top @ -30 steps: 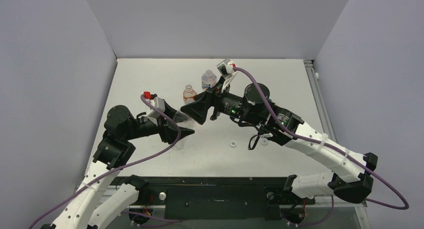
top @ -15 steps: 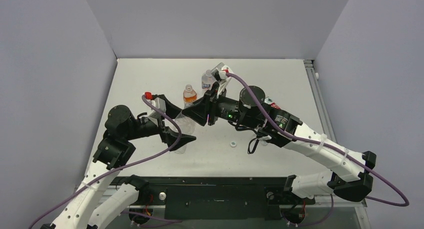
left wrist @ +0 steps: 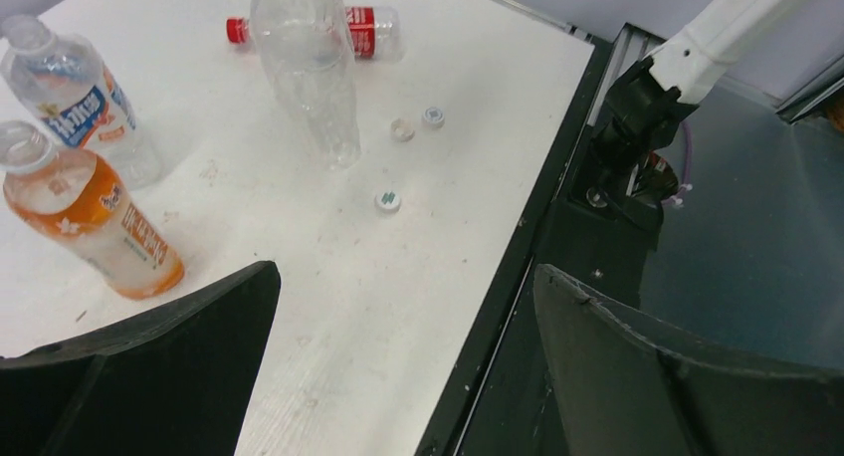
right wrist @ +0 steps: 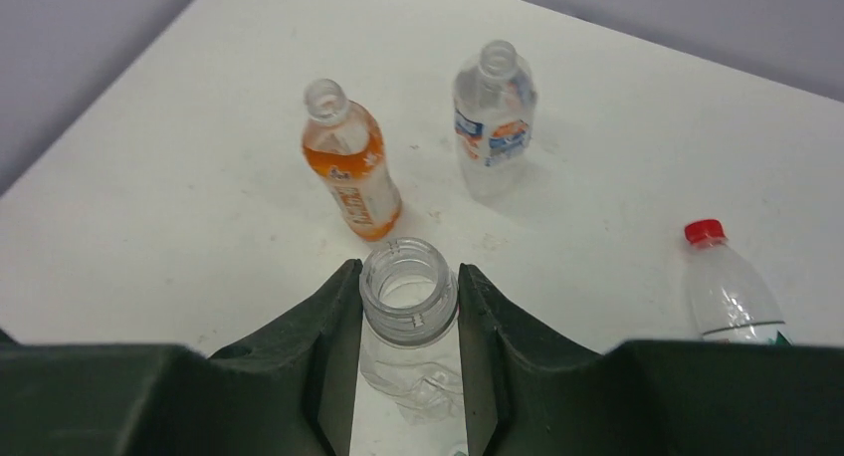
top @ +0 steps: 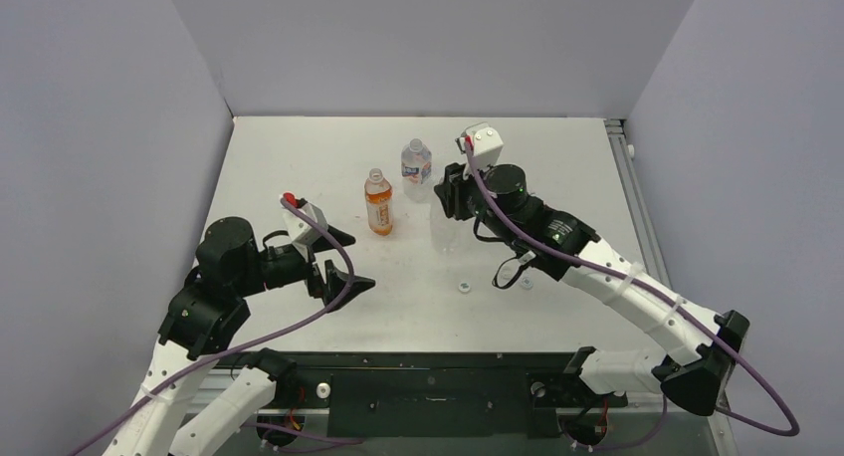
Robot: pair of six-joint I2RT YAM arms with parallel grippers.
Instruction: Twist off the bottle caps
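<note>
Plain white tabletop (top: 299,177) boxed in by grey walls (top: 398,38), so nothing fancy to dodge. Closest to you, the left gripper (left wrist: 406,277) hangs wide open and empty by the front edge, and three small whitish round plastic caps (left wrist: 388,200) lie loose just past it. Next back, the right gripper (right wrist: 408,270) is clamped on the neck of a clear uncapped plastic bottle (right wrist: 410,376). What's left is the bright red screw cap (right wrist: 705,232), on a clear thin-walled bottle (right wrist: 735,299) lying on its side off to the right. I'd guess that bottle is light, rolls and crumples, so hold it at the stiff shoulder and pinch the cap across its sides. Bare table surrounds it, though the right edge looks near. Farthest back, the open orange drink bottle (right wrist: 353,182) and a labelled clear bottle (right wrist: 495,108) stand apart.
</note>
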